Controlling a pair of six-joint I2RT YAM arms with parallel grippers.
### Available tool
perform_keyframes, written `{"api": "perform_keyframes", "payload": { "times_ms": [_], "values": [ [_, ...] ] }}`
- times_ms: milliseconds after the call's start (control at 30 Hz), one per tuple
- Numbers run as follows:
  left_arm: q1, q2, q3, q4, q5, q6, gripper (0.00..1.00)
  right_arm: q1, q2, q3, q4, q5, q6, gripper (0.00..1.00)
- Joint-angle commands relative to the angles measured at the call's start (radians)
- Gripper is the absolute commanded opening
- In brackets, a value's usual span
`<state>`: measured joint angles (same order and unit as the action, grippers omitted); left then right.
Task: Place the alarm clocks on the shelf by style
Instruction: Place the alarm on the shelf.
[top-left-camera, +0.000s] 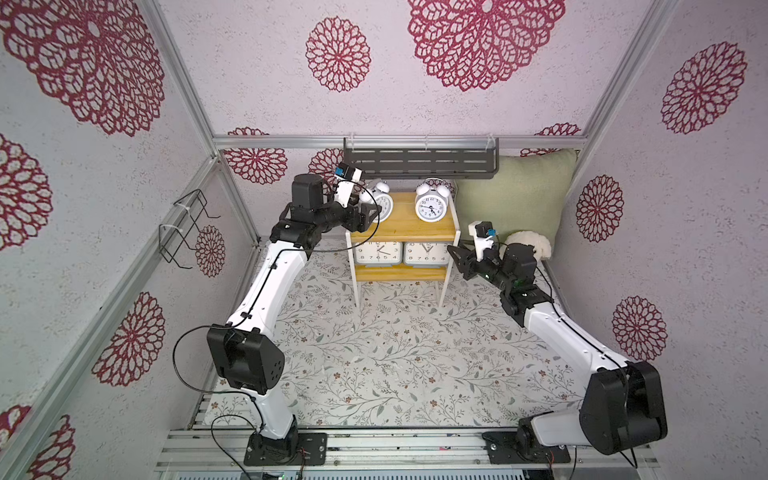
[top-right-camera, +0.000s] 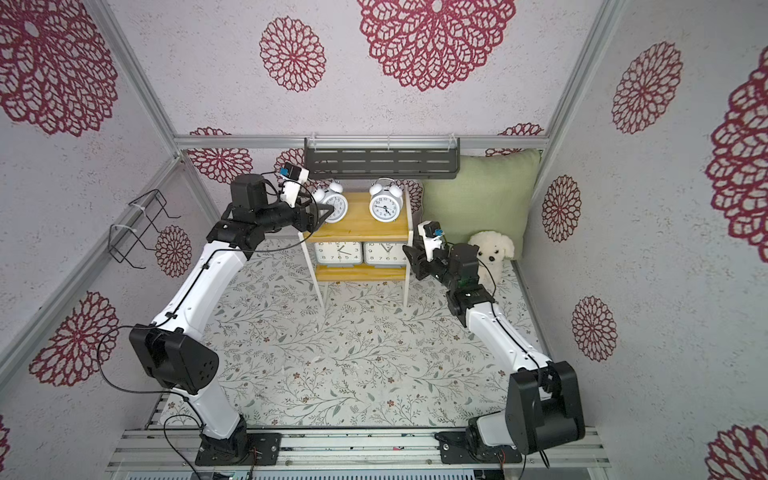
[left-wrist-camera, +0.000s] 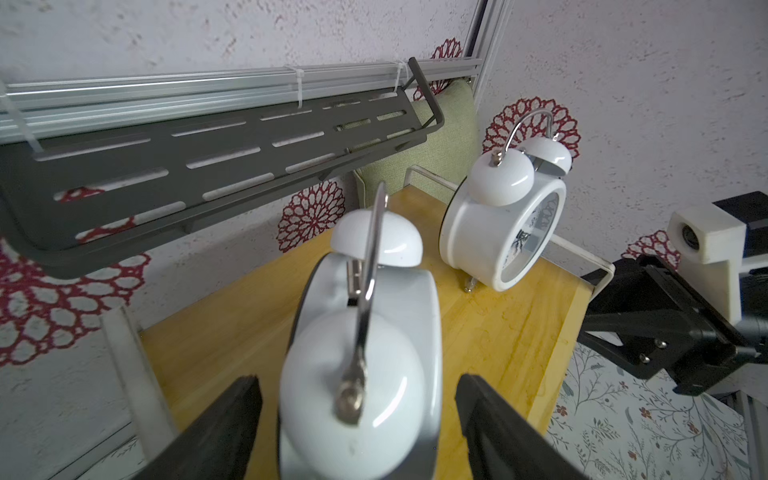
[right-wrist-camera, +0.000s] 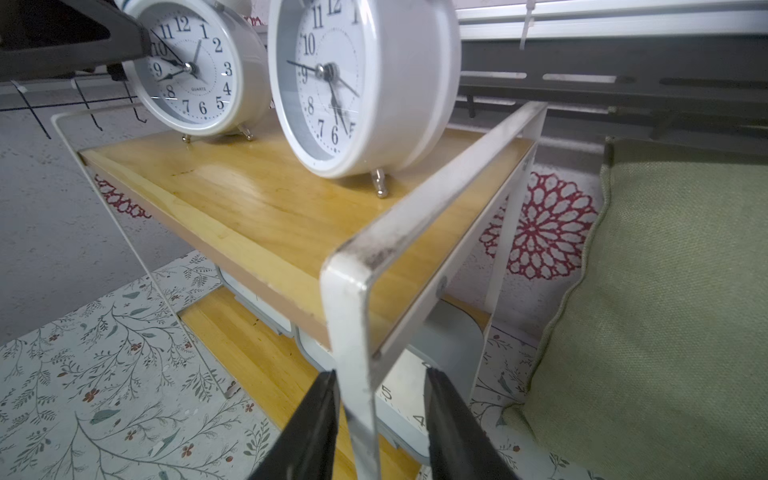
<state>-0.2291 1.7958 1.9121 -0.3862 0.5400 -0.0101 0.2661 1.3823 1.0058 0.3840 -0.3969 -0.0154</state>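
Top views, both: the shelf (top-left-camera: 401, 229) stands at the back middle of the floral mat (top-left-camera: 395, 353). Well off the shelf's left side, a black wire rack (top-left-camera: 183, 232) hangs on the side wall. Left wrist view: the left gripper (left-wrist-camera: 355, 378) sits at the shelf's left end, level with the top board, straddling the left twin-bell clock (left-wrist-camera: 374, 316); jaws spread, a sliver of yellow board showing between each finger and the clock body, no contact visible. That clock stands upright on its feet on the left half of the shelf's top board, face to the front. The right twin-bell clock (top-left-camera: 431, 206) stands upright on the right half of the same board, apart from its twin. On the shelf's lower board the left grey clock (top-left-camera: 377, 253) and the right grey clock (top-left-camera: 424, 253) sit side by side, just about touching, their tops hidden under the upper board. Right wrist view: the right gripper (right-wrist-camera: 380, 372) is at the shelf's front right leg, jaws partly spread with the white leg between them; one finger lies close against it, the other stands clear, so no pinch. Above and behind the shelf, a dark grey slotted rack (top-left-camera: 419, 164) hangs on the back rail. Right of the shelf, a green pillow (top-left-camera: 515, 195) leans on the back wall, a white plush dog (top-right-camera: 492, 249) in front of it.
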Motion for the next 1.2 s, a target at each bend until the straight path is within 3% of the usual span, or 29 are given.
{"api": "perform_keyframes", "payload": {
  "times_ms": [0,400,1167],
  "values": [
    [0.007,-0.006,-0.013,0.023,-0.019,0.019,0.82,-0.004,-0.003,0.036,0.013,-0.013,0.006,0.41],
    [0.007,-0.052,-0.043,-0.029,-0.124,0.112,0.83,-0.004,-0.002,0.037,0.014,-0.012,0.006,0.41],
    [0.007,-0.141,-0.125,0.015,-0.27,0.144,0.81,-0.004,-0.002,0.037,0.009,-0.016,0.008,0.41]
  ]
}}
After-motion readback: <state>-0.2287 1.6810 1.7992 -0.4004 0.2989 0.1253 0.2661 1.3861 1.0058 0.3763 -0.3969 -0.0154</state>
